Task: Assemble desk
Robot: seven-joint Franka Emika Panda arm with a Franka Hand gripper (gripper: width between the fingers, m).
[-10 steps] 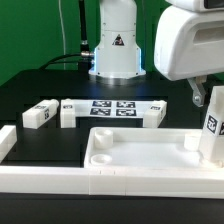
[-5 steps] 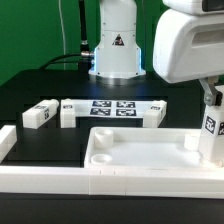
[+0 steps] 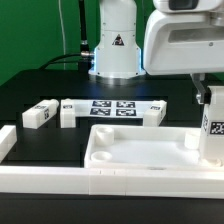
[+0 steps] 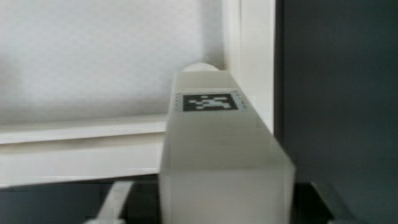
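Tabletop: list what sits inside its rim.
Inside the tabletop, one upright leg at the corner on the exterior view's right; round white sockets at the other corners. The rim covers the leg's base, so contact cannot be seen.

White block leg [image 4: 222, 165] fills the middle of the frame, seen along its length and narrowing toward its far end. One black-and-white square tag [image 4: 212, 102] sits near that far end (pattern blurred, not readable). Beyond the leg lies the pale tabletop [image 4: 98, 60]. Two stretches of its raised rim [image 4: 254, 45] meet behind the leg. Black table [image 4: 347, 80] shows outside the rim.
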